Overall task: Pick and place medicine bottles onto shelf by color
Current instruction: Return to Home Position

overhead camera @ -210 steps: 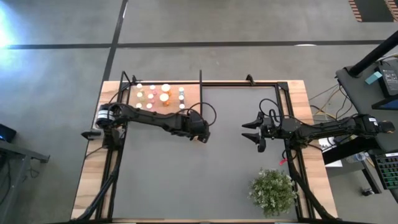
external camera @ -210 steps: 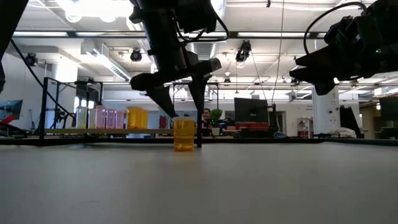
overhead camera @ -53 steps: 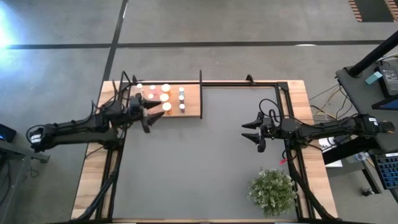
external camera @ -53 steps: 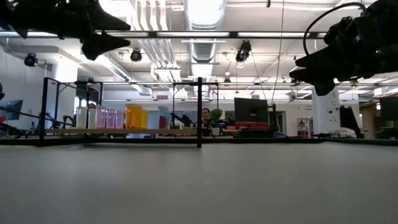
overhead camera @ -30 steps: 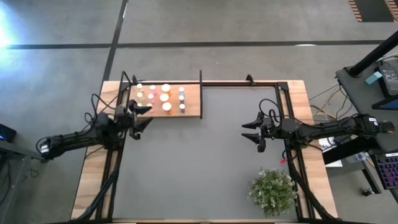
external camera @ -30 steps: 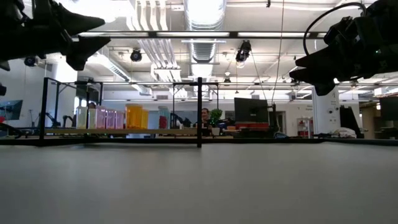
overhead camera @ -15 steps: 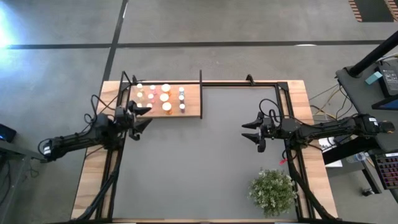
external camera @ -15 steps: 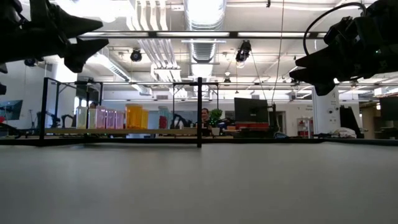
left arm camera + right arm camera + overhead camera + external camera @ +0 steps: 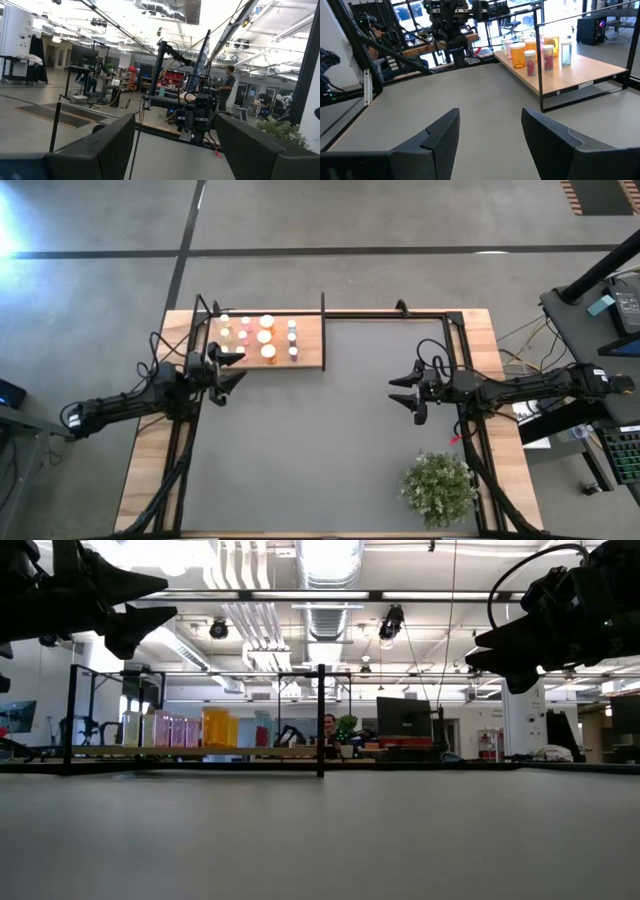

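The medicine bottles, with white caps and pink, orange, yellow-green or white bodies, stand upright on the light-wood shelf at the table's far left; they also show in the right wrist view and the low view. My left gripper is open and empty at the table's left edge, just near of the shelf's left end. My right gripper is open and empty above the table's right half.
A bushy green plant stands at the near right. A black frame of rails runs along the far edge and past the shelf's right end. People stand in the room beyond the table.
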